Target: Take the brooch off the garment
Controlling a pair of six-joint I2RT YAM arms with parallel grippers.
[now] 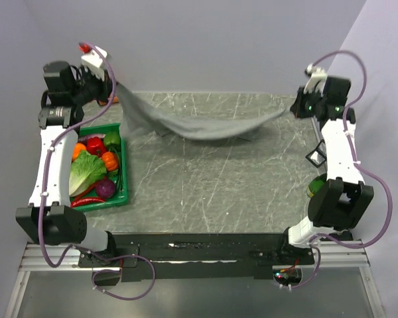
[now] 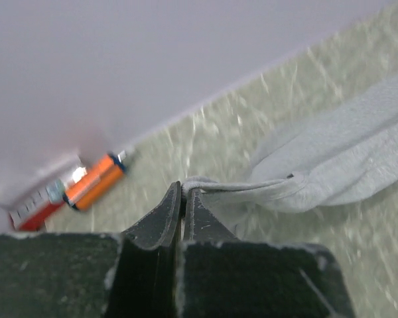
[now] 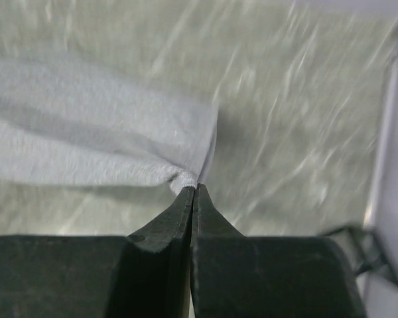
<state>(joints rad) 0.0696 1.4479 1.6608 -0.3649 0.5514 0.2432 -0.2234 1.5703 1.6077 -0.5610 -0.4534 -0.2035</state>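
Grey-veined worktop between pale violet walls carries everything. The garment hangs stretched over the far part of the worktop. Its long axis runs left to right along the far edge. It sags in the middle, and a loose fold drops near the far left corner. The brooch I cannot make out in any view. The left hand is closed on the hem at the left end of the garment. The right hand is closed on the tip of the right end. Each arm reaches from its base at the near edge along its own side edge, and its wrist turns inward. A green crate of vegetables sits at the left edge, beside the left arm.
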